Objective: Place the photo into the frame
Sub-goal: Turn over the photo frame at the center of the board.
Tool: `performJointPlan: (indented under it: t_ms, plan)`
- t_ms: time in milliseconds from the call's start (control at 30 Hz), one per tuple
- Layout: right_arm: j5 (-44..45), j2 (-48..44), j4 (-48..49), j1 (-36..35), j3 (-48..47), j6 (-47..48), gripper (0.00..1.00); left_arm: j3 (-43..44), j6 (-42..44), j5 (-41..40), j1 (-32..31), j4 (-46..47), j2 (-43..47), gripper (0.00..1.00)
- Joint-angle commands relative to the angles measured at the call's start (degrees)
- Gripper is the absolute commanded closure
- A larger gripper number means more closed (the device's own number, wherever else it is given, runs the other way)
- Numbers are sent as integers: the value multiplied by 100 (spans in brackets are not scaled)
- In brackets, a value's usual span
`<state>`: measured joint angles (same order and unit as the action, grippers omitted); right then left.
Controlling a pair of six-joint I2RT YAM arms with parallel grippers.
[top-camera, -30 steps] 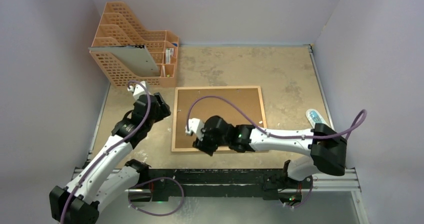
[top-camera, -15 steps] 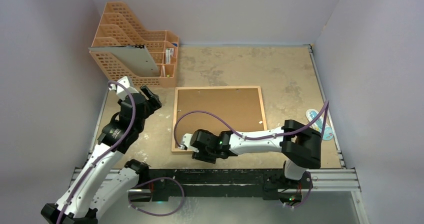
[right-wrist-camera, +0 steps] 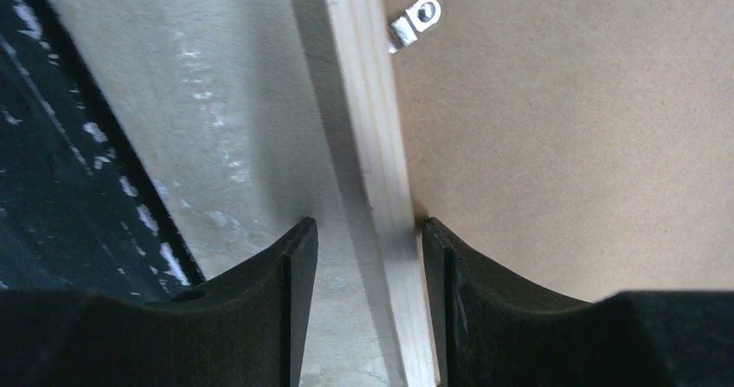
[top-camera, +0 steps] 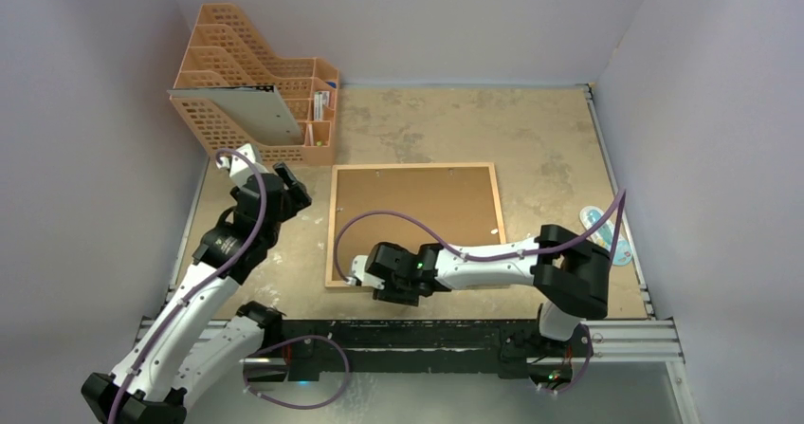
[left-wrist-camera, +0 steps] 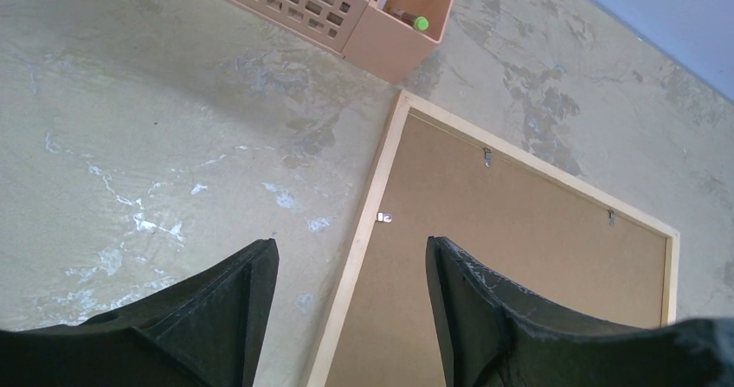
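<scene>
The right jaws stand apart and straddle the frame about midway along its near rail. One of the fingers is over the bare counter outside the wooden rail, with a gap to the wood. The other is on the inner side, where the rail meets the brown backing panel. They are not clamped on the rail. A small metal clip sits on the panel just inside the rail, farther along.

The left jaws are open and hold nothing. They hang above the counter left of the frame, and in the wrist view the frame's left rail runs up between the two fingers.

The frame lies flat and face down in the middle of the counter, with its backing panel up.

At the far left stands an orange file rack with several slots. A pale sheet leans in its nearest slot; no print shows on it. A small open box at the rack's right end holds a green-capped pen and other items too small to name.

A blue and white item lies near the counter's right edge, partly behind the right arm.
</scene>
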<state>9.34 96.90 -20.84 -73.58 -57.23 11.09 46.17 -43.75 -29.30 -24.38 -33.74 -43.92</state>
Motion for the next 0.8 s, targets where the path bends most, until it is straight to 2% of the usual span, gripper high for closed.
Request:
performJointPlan:
  t_ms: [0, 267, 567, 767]
  plan:
    - [-201, -165, -288, 274, -92, 259, 51, 0, 110, 107, 28, 104, -1, 34]
    - [-463, -76, -333, 523, -51, 491, 65, -48, 121, 177, 29, 117, -23, 34]
    - [-532, -232, -186, 521, -388, 646, 97, -66, 147, 355, 29, 182, -134, 34]
    - [-384, -229, -227, 523, -831, 414, 100, -37, -13, 568, 29, -124, -122, 34]
